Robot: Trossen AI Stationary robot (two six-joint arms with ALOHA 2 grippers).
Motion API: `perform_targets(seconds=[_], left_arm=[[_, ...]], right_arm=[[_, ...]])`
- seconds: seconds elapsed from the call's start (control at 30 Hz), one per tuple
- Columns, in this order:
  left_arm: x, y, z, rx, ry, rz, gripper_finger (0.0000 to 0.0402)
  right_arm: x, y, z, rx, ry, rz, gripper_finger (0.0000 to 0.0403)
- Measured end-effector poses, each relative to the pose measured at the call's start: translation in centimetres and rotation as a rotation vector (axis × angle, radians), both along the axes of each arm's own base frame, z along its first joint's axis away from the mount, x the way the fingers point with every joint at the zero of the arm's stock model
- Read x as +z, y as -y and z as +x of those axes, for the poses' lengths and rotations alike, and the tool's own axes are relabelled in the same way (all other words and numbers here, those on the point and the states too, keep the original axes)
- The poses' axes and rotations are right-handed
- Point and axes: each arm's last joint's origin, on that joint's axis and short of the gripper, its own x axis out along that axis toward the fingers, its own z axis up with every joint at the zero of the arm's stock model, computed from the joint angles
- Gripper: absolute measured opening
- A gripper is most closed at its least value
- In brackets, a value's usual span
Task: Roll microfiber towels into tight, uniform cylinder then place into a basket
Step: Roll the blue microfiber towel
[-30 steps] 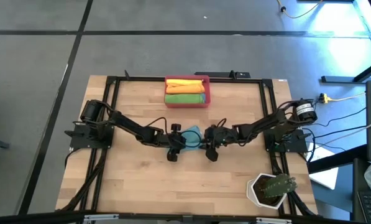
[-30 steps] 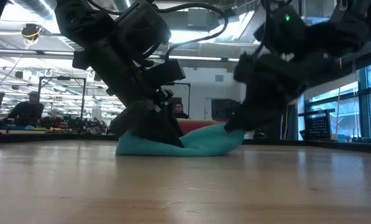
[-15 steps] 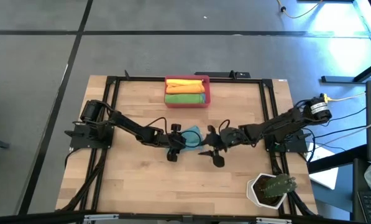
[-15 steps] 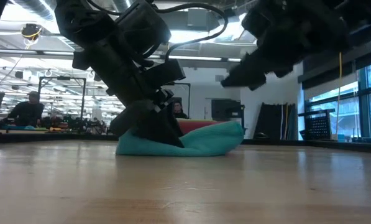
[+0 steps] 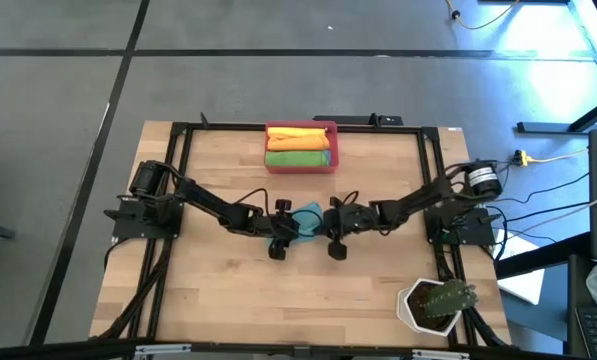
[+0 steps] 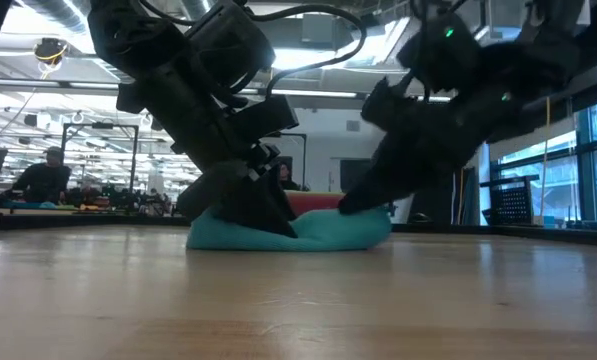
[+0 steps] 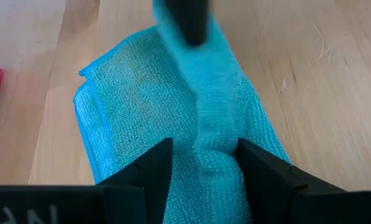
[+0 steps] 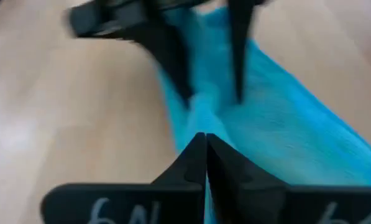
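Both arms meet over the middle of the table (image 5: 218,290), working a teal towel (image 5: 307,217) that is bunched into a loose ridge, not yet a tight cylinder; I judge the rolling step is under way. The left gripper (image 7: 201,158) straddles the ridge with its fingers apart, one on each side of the raised fold. The right gripper (image 8: 205,149) comes from the opposite end with its fingers pressed together, tips at the towel's edge; whether cloth is pinched between them cannot be told. The next move likely calls for tucking the loose edge under and turning it evenly. Beyond both grippers, the red basket (image 5: 333,150) already holds rolled yellow and green towels (image 5: 298,147), with bare wood between. A potted plant (image 5: 436,305) stands at the near right corner of the table.
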Motion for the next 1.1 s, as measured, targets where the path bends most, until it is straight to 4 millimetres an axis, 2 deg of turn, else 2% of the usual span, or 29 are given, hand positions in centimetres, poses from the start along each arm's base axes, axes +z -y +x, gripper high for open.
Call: perform_targets(seconds=[0.13, 0.3, 0.5, 0.7, 0.8, 0.97, 1.1], left_arm=[[0.0, 0.0, 0.0, 0.001, 0.002, -0.001, 0.0167], [0.6, 0.3, -0.1, -0.012, 0.011, 0.000, 0.0167], [4.6, 1.0, -0.9, 0.006, 0.116, 0.099, 0.0167], [6.7, 2.2, -1.6, -0.019, 0.178, 0.098, 0.0167], [6.4, 3.4, -1.8, -0.059, 0.166, 0.100, 0.0167], [4.0, 5.3, -1.9, -0.079, 0.091, 0.162, 0.0167], [3.1, 6.3, -0.9, -0.050, 0.050, 0.195, 0.0167]], right_arm=[[-1.0, 1.9, 0.2, -0.085, -0.035, 0.028, 0.0018], [-2.3, 3.1, 0.2, -0.154, -0.077, 0.066, 0.0005], [-2.9, 3.4, 0.3, -0.177, -0.084, 0.084, 0.0012], [-3.0, 3.4, 0.3, -0.182, -0.083, 0.091, 0.0006], [-3.0, 3.4, 0.3, -0.196, -0.083, 0.111, 0.0005], [-3.0, 3.5, 0.3, -0.219, -0.082, 0.140, 0.0012], [-3.0, 3.7, 0.3, -0.239, -0.083, 0.176, 0.0008]])
